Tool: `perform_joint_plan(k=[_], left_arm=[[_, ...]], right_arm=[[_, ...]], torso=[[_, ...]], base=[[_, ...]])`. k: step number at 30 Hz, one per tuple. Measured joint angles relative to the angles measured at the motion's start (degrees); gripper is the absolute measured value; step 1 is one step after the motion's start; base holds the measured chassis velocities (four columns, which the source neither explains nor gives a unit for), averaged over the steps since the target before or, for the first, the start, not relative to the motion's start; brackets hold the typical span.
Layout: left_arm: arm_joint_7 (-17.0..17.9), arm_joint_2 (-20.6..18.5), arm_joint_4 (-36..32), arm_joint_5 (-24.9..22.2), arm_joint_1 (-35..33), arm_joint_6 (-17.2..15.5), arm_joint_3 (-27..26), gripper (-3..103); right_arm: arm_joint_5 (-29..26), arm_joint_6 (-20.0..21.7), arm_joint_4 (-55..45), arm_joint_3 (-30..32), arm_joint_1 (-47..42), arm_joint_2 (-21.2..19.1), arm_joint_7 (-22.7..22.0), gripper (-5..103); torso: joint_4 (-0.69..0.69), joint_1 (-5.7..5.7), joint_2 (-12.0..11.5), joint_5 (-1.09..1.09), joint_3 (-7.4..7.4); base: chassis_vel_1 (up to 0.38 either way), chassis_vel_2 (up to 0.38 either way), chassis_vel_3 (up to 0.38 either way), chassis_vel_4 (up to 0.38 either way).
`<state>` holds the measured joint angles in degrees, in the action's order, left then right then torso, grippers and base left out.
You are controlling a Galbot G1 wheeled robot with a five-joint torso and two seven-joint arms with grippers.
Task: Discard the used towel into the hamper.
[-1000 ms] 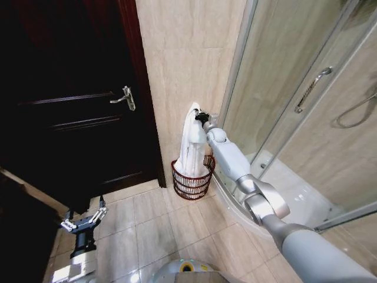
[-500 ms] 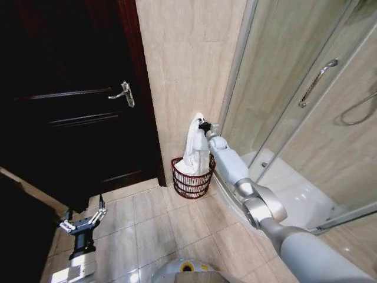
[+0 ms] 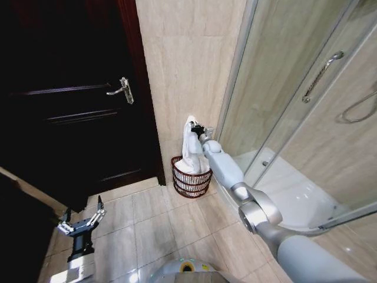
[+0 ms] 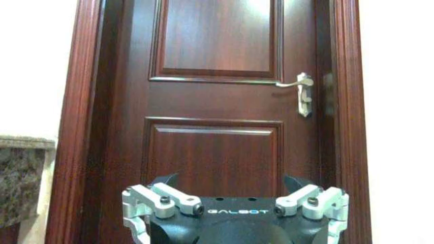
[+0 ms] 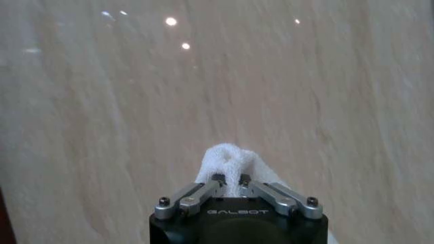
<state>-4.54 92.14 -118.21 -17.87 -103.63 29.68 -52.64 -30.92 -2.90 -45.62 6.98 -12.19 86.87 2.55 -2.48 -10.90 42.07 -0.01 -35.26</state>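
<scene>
The left gripper (image 3: 79, 223) is hanging low at the robot's left side, its fingers spread wide and holding nothing, facing the dark door (image 4: 224, 101) and well apart from the work. Farther out, the right gripper (image 3: 195, 129) is reaching toward the tiled wall (image 5: 217, 76), its 2 fingers (image 5: 203, 190) pinched together on a bunched corner of the white towel (image 3: 191, 150). The cloth is hanging straight down from that grip, and its lower part is sitting inside the hamper (image 3: 191, 180), which is standing on the floor directly below the gripper, against the wall beside the shower glass (image 3: 277, 76). The risk, as I judge it, is in the release: much of the towel is standing above the rim, so if the fingers open from this height the upper folds may be flopping over the basket's edge or sliding onto the floor tiles. The hamper also looks light, so a tug on snagged cloth could be tipping it.
</scene>
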Motion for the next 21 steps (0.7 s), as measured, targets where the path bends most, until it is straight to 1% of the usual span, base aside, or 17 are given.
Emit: perform_joint_plan(k=[2, 4, 5, 8, 11, 17, 21], left_arm=[[-0.03, 0.0, -0.2, -0.42, 0.01, 0.02, -0.4, 100], [-0.15, 0.0, -0.32, -0.6, 0.09, 0.02, -0.56, 100], [-0.15, 0.0, -0.32, -0.6, 0.09, 0.02, -0.56, 100], [-0.32, 0.0, -0.39, -0.59, 0.19, -0.01, -0.37, 100], [-0.47, 0.0, -0.39, -0.44, 0.25, -0.04, -0.1, 100], [-0.67, 0.0, -0.13, 0.09, 0.39, -0.06, 0.4, 100], [-0.67, 0.0, -0.3, 0.2, 0.37, -0.14, 0.42, 100]], right_arm=[[0.45, 0.54, 1.03, 0.72, -0.6, -0.48, -0.94, 5], [2.31, 0.18, 2.76, 1.51, -0.9, -1.12, -1.17, 5], [2.31, 0.18, 2.76, 1.51, -0.9, -1.12, -1.17, 5], [6.3, -1.84, 6.96, 3.51, -0.82, -2.01, -1.15, 5], [7.44, -2.93, 9.02, 4.55, -0.39, -2.54, -0.81, 5], [6.22, -2.66, 6.78, 4.17, -1.22, -3.21, 0.27, 5], [4.65, -2.72, 5.68, 3.73, -2.07, -1.01, 1.41, 5]], torso=[[0.01, 0.33, -0.72, 0.01, 0.39], [0.02, 0.59, -1.35, 0.01, 0.77], [0.02, 0.59, -1.35, 0.01, 0.77], [0.03, 1.02, -2.38, 0.02, 1.34], [0.02, 1.28, -2.98, 0.02, 1.69], [0.01, 1.91, -4.28, 0.01, 2.35], [0.0, 2.47, -5.45, 0.01, 2.96]], base=[[0.0, 0.0, 0.0, 0.0], [0.0, 0.0, 0.0, 0.0], [0.0, 0.0, 0.0, 0.0], [0.0, 0.0, 0.0, 0.0], [0.0, 0.0, 0.0, 0.0], [0.0, 0.0, 0.0, 0.0], [0.0, 0.0, 0.0, 0.0]])
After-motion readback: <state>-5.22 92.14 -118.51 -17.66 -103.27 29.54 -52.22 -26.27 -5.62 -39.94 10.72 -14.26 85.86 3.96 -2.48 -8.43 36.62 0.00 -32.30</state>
